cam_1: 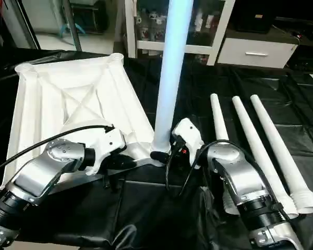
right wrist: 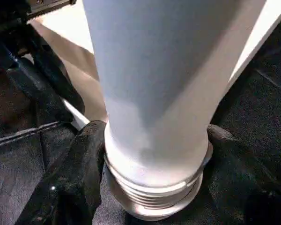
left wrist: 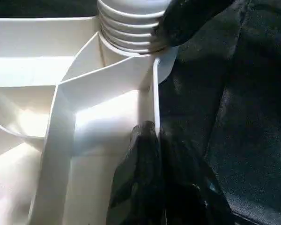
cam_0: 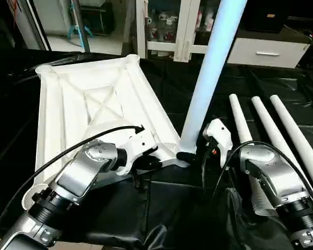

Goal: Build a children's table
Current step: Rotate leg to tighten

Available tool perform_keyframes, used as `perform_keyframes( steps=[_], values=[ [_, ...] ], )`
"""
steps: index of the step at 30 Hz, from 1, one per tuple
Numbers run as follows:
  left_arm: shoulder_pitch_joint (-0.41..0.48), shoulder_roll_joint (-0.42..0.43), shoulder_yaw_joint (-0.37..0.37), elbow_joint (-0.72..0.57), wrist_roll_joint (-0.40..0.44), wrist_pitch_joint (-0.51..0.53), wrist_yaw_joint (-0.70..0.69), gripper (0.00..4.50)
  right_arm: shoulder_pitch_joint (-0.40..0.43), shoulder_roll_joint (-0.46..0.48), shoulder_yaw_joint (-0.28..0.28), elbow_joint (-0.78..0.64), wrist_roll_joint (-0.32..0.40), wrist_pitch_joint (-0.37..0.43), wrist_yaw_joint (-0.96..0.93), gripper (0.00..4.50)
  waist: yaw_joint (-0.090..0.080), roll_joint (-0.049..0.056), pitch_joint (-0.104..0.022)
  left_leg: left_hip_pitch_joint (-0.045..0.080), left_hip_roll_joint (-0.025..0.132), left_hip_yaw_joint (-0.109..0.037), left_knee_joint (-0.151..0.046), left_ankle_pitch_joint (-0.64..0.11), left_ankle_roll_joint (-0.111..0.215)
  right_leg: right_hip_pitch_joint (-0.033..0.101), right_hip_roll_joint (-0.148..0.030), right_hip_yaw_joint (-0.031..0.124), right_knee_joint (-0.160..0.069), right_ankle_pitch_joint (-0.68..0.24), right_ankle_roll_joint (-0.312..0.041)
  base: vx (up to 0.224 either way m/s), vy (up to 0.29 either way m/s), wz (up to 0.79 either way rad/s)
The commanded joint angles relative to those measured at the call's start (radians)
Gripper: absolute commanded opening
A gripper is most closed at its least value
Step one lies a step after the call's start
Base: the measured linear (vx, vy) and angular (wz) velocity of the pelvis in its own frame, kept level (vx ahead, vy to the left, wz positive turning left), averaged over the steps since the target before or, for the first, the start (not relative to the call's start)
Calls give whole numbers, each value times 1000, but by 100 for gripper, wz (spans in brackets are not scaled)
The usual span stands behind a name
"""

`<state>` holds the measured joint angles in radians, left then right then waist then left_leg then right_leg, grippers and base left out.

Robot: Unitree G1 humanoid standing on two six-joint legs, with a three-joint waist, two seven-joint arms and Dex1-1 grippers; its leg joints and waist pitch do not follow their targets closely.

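The white tabletop (cam_0: 94,99) lies upside down on the black cover, ribbed underside up. One white leg (cam_0: 208,78) stands upright in the near right corner socket. My right gripper (cam_0: 190,154) clasps that leg's threaded base, and the right wrist view shows a black finger (right wrist: 84,159) pressed against each side of it. My left gripper (cam_0: 151,162) is shut on the tabletop's thin near rim (left wrist: 155,93), just left of that corner. Three more legs (cam_0: 274,130) lie side by side on the cover to the right.
A white glass-door cabinet (cam_0: 177,26) and a white drawer unit (cam_0: 266,49) stand behind the work surface. The black cover (cam_0: 172,208) bunches in folds near me. A black cable (cam_0: 68,151) loops over my left forearm.
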<state>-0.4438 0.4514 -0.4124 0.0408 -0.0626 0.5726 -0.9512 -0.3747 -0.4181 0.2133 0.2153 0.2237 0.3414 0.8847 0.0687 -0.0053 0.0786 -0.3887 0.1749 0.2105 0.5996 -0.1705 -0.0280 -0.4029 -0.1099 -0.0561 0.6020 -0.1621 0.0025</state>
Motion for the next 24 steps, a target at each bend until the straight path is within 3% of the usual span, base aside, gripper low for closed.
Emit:
perform_keyframes(
  steps=[1, 5, 8, 9, 11, 14, 15, 16, 17, 21, 22, 24],
  values=[
    [-2, -9, -8, -55, -16, 1, -12, 0, 6, 17, -20, 24, -9, -4, -46, 274, -5, -2, -84, 28, 51, -30, -76, -261, -8, 33, -37, 36, -68, -293, -193, 0, 0, 0],
    [-6, -44, 8, -29, -26, 21, 20, 0, 2, 71, -48, 69, -13, 12, -141, 273, -19, 1, -81, 28, 48, -34, -79, -321, -32, 30, -36, 34, -76, -361, -180, 0, 0, 0],
    [-26, -118, 29, 23, -25, 43, 95, 0, -1, 137, -68, 114, -25, 31, -251, 273, -27, 1, -78, 31, 48, -36, -81, -365, -48, 26, -36, 32, -83, -407, -166, 0, 0, 0],
    [-40, -151, 35, 50, -18, 51, 131, 0, -9, 168, -73, 140, -39, 31, -306, 273, -32, 1, -77, 33, 47, -38, -80, -391, -57, 20, -37, 31, -88, -443, -158, 0, 0, 0],
    [-50, -172, 39, 67, -14, 55, 154, 0, -14, 188, -76, 157, -50, 31, -341, 273, -42, -1, -77, 31, 45, -46, -82, -426, -67, 24, -38, 25, -95, -499, -130, -26, 4, -3],
    [-105, -297, 80, 167, 24, 105, 338, 0, -85, 304, -102, 303, -106, 6, -574, 272, -50, 6, -77, 30, 43, -52, -83, -453, -76, 22, -40, 19, -100, -514, -122, 0, 0, 0],
    [-112, -316, 90, 182, 29, 109, 368, 0, -96, 321, -110, 325, -107, 5, -606, 272, -58, 3, -76, 30, 42, -56, -83, -476, -86, 24, -38, 10, -105, -536, -111, 0, 0, 0],
    [-128, -352, 113, 211, 37, 99, 433, 0, -114, 343, -110, 362, -121, 4, -657, 272, -63, 8, -75, 36, 40, -58, -82, -508, -89, 19, -38, 5, -112, -555, -102, 0, 0, 0],
    [-142, -382, 132, 237, 44, 88, 485, 0, -131, 363, -112, 396, -130, 2, -699, 272, -69, 6, -77, 36, 39, -62, -80, -529, -87, 25, -36, -3, -118, -559, -87, 0, 0, 0],
    [-175, -443, 164, 287, 53, 66, 565, 0, -172, 432, -158, 474, -111, -16, -787, 272, -81, 8, -75, 45, 41, -66, -84, -592, -72, 21, -33, -18, -133, -555, -69, 0, 0, 0],
    [-179, -447, 167, 290, 53, 65, 570, 0, -178, 439, -166, 485, -110, -23, -798, 272, -84, 14, -74, 52, 42, -69, -86, -622, -75, 20, -32, -24, -136, -546, -69, 0, 0, 0],
    [-185, -451, 172, 294, 56, 66, 573, 0, -194, 453, -182, 509, -109, -46, -812, 272, -89, 23, -70, 53, 51, -75, -101, -694, -88, 28, -25, -39, -132, -503, -70, 0, 0, 0]
  ],
)
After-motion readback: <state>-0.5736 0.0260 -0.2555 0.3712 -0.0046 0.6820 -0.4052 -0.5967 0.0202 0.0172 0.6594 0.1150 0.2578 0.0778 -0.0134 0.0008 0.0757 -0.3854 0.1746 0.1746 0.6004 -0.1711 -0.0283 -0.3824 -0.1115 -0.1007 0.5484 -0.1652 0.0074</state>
